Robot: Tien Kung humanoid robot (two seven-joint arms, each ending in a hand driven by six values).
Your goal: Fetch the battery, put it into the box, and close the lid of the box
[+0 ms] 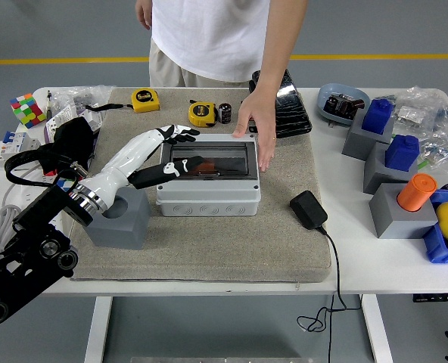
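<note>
Battery: the orange cylindrical battery [203,165] lay inside the grey plastic box [207,187], seen through its clear lid [209,159].
Lid: down over the box, seemingly flat, though the glare made the seating hard to judge.
Left hand: the robot's white-and-black left hand [167,151] lay at the box's left end, fingers spread, thumb on the lid, gripping nothing.
Person: a hand [257,125] pressed on the lid's far right corner.
Underneath: a beige felt mat [209,242] on the white table [375,265].
Nearby: a yellow tape measure [201,114] behind the box; a black power adapter [308,209] to its right.
</note>
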